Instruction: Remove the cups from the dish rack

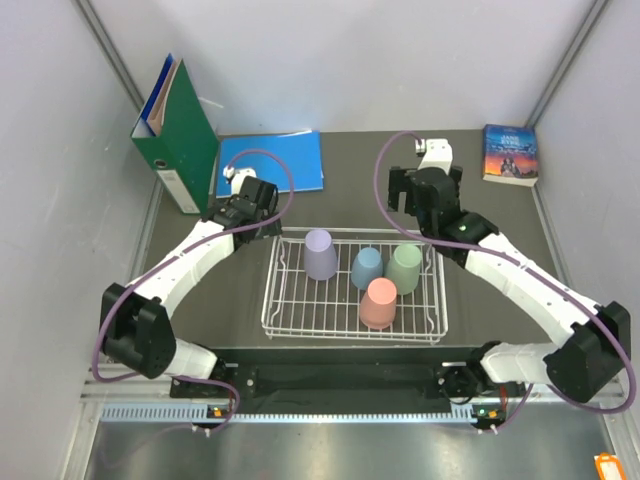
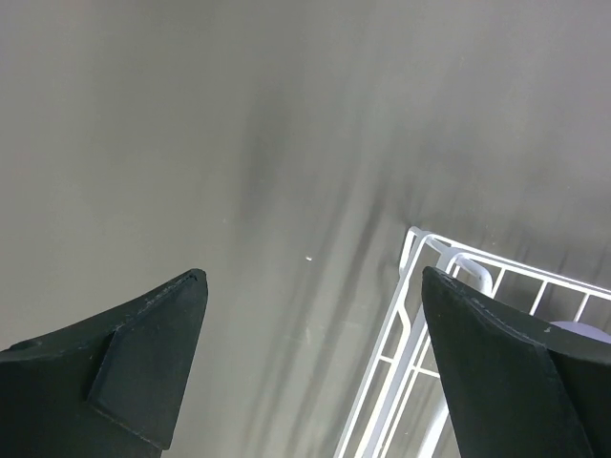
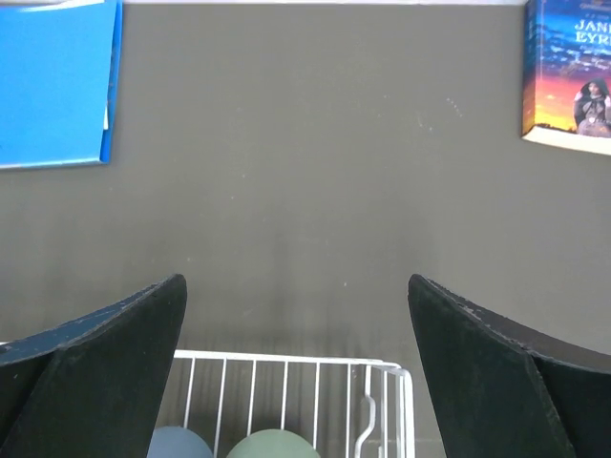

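- Top view: four cups, lavender [image 1: 321, 253], blue [image 1: 367, 267], green [image 1: 405, 268] and pink [image 1: 378, 303], all stand inside the rack [image 1: 352, 337]; none unloaded. Left gripper [image 1: 266, 226] is at the rack's far-left corner, right gripper [image 1: 425, 215] at its far-right corner.
- Left wrist: jaws wide, empty, over the table [image 2: 239, 143] just outside the rack corner.
- Right wrist: jaws wide, empty, just beyond the rack's far rim.
- Step: approach. Next, probably: left moves over lavender, then closes.

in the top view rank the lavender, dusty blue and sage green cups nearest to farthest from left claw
1. lavender cup, dish rack left end, nearest the left claw
2. dusty blue cup, middle
3. sage green cup, right end
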You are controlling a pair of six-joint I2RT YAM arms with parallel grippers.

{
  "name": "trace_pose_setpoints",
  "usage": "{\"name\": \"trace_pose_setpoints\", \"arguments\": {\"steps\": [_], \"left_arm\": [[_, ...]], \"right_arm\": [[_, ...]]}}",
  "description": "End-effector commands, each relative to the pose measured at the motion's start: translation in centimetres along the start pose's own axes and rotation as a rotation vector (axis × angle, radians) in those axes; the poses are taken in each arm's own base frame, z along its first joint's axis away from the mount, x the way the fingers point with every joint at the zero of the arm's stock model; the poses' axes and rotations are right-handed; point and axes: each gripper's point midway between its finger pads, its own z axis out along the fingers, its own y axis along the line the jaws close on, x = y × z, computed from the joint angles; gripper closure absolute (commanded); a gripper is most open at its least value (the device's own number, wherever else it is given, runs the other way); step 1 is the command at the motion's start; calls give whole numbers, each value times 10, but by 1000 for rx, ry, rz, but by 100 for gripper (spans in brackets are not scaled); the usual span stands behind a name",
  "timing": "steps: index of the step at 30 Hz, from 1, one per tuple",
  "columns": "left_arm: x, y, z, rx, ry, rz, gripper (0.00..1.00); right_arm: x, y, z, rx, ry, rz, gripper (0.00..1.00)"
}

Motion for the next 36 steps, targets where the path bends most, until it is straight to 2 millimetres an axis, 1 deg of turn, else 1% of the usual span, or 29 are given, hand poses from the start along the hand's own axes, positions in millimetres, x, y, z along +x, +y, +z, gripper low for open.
{"name": "trace_pose_setpoints", "arguments": {"steps": [1,5,8,10,12,14,15,17,18,21,23,27,28,30,31,33,35,36], "left_arm": [[9,-14,-7,56,48,-7,1],[5,-2,-12,5,31,-12,1],[1,9,-18,-31,2,-20,1],[-3,16,-25,-44,-30,-31,1],[-13,20,-36,-30,-78,-51,1],[-18,25,-42,-29,-109,-59,1],[-26,27,-50,-14,-149,-76,1],[-32,31,-56,-19,-188,-78,1],[-38,35,-62,-15,-215,-74,1],[-51,41,-73,-22,-266,-64,1],[-57,39,-79,-7,-278,-57,1],[-60,20,-83,90,-261,-60,1],[-58,9,-85,149,-243,-61,1],[-60,-4,-87,208,-238,-69,1],[-59,-14,-90,251,-230,-66,1],[-64,-29,-95,301,-235,-59,1],[-64,-49,-104,360,-235,-26,1],[-67,-59,-106,371,-241,-6,1]], "right_arm": [[-16,-8,-11,11,-50,27,0],[-16,-6,-13,-9,-39,20,0],[-19,-4,-16,-22,-43,24,0],[-25,-5,-19,-28,-55,32,0],[-36,-4,-24,-39,-77,45,0],[-44,-2,-26,-48,-88,53,0],[-54,-2,-28,-51,-102,62,0],[-58,-1,-30,-51,-97,51,0],[-64,0,-30,-52,-101,52,0],[-68,-2,-31,-46,-101,47,1],[-71,0,-33,-62,-116,65,0],[-67,10,-35,-119,-103,61,0],[-66,10,-35,-119,-96,57,0],[-62,10,-35,-118,-80,49,0],[-62,9,-36,-120,-81,50,0],[-62,9,-39,-134,-88,44,0],[-61,8,-42,-141,-93,42,0],[-60,8,-42,-139,-92,40,1]]}}
